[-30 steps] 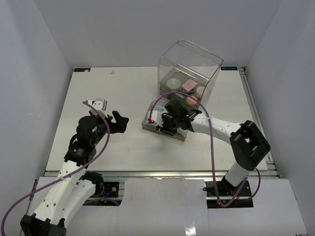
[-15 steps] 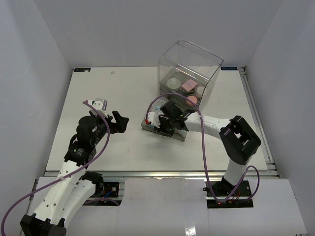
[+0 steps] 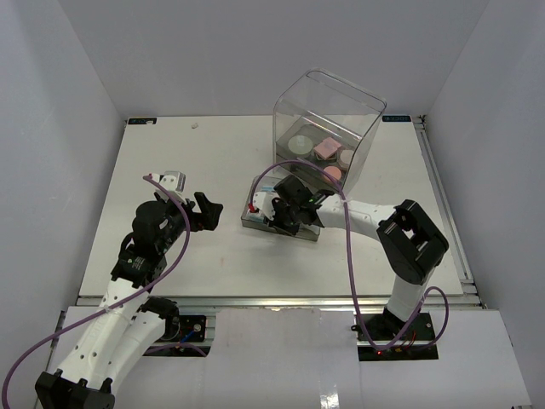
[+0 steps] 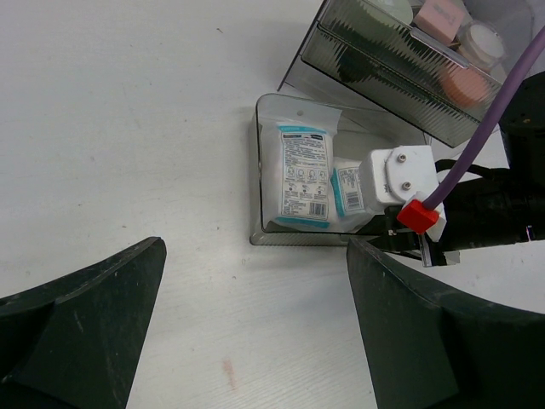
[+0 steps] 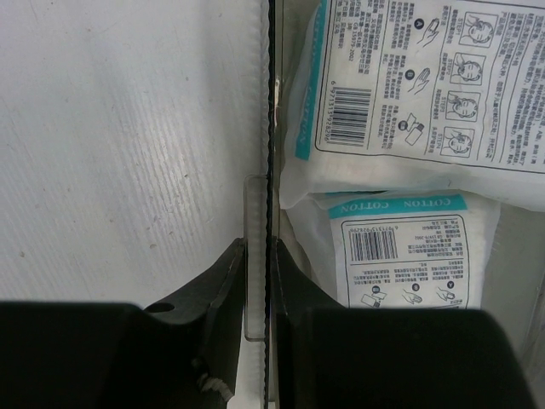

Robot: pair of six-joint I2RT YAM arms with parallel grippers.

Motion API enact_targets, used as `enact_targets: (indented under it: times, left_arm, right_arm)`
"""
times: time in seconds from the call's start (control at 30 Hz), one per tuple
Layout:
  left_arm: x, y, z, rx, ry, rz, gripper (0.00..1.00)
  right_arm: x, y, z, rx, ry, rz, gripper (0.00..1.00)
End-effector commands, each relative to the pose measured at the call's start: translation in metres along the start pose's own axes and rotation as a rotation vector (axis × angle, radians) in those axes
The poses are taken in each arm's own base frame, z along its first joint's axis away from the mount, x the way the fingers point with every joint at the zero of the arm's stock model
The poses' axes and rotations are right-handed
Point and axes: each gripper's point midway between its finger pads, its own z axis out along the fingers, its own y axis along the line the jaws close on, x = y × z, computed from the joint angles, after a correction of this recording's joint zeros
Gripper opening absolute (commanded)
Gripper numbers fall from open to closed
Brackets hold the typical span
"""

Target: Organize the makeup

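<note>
A clear drawer (image 3: 298,231) lies pulled out on the table in front of the clear box (image 3: 328,119). Two white-blue sachets (image 5: 409,77) (image 5: 407,247) lie flat inside it, and also show in the left wrist view as the larger sachet (image 4: 304,175) and the smaller sachet (image 4: 349,189). My right gripper (image 5: 260,281) is shut on the drawer's front wall (image 5: 269,128), one finger on each side of it. My left gripper (image 4: 255,332) hangs open over bare table, left of the drawer. Inside the box sit a white round pad (image 3: 300,143), a pink square puff (image 3: 324,149) and a pink round puff (image 3: 331,174).
The clear box has ribbed grey drawer fronts (image 4: 392,64) and stands at the back right of the table (image 3: 170,247). White walls close in the table on three sides. The right arm's purple cable (image 3: 349,247) loops over the table's right half.
The right gripper's fingers have closed onto the drawer's front wall. The right arm and the drawer have shifted slightly left. The left arm has not moved.
</note>
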Motion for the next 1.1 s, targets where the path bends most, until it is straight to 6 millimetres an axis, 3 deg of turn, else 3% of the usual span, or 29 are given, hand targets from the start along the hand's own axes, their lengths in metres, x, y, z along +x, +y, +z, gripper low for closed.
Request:
enact_targets:
  times: [0.0, 0.27, 0.77, 1.07]
  left_arm:
    - [-0.003, 0.001, -0.001, -0.002, -0.019, 0.004, 0.98]
    - [-0.005, 0.000, -0.002, 0.000, -0.027, 0.004, 0.98]
    - [-0.005, 0.001, -0.003, -0.006, -0.030, 0.004, 0.98]
    - [-0.007, 0.001, -0.004, -0.007, -0.035, 0.005, 0.98]
  right_arm:
    - [0.000, 0.002, -0.014, 0.038, 0.001, 0.067, 0.08]
    - [0.014, -0.005, -0.027, 0.149, 0.033, 0.185, 0.08]
    - [0.005, -0.034, -0.022, 0.325, 0.011, 0.398, 0.08]
    - [0.004, -0.056, -0.019, 0.414, 0.015, 0.414, 0.08]
